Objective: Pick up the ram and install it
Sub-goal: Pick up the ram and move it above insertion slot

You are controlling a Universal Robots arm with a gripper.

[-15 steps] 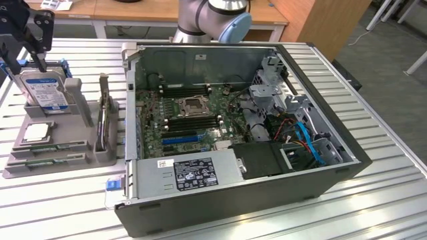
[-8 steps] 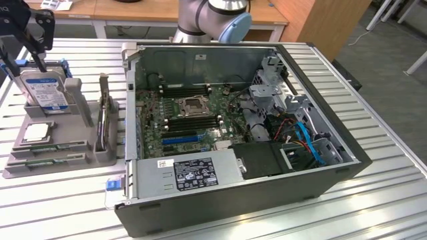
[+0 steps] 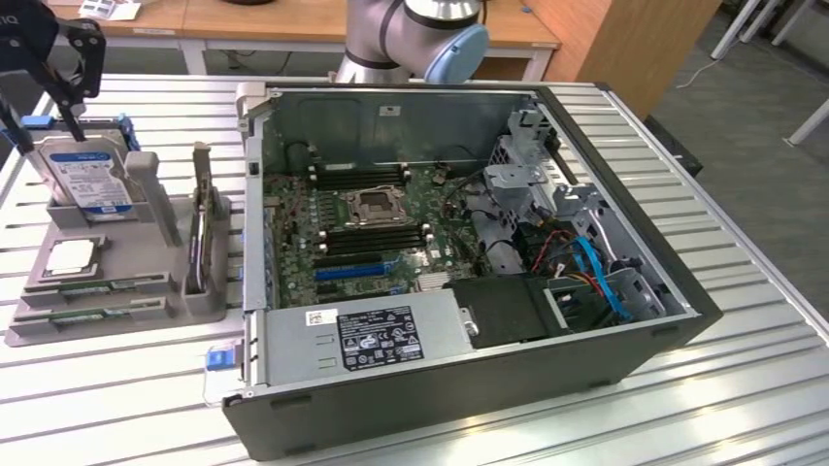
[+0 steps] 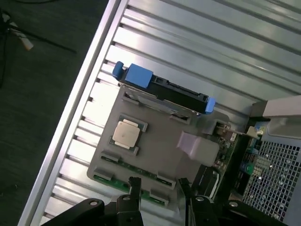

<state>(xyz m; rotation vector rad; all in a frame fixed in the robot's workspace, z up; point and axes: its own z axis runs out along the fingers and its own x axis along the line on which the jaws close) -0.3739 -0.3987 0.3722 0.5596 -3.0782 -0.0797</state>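
Half open and empty, the tool (image 4: 158,184) hangs above the tray (image 4: 160,136) — the ram (image 4: 106,179) lies flat straight below it, lengthwise along the tray's edge.

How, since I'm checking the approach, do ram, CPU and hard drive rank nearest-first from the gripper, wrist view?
1. Thin green ram stick, grey tray's edge by the jaws.
2. Square silver CPU chip, mid-tray.
3. Blue-capped black hard drive, far edge.

The end effector (image 4: 158,184) hangs pointing downward, its two dark fingers (image 4: 134,189) standing apart.
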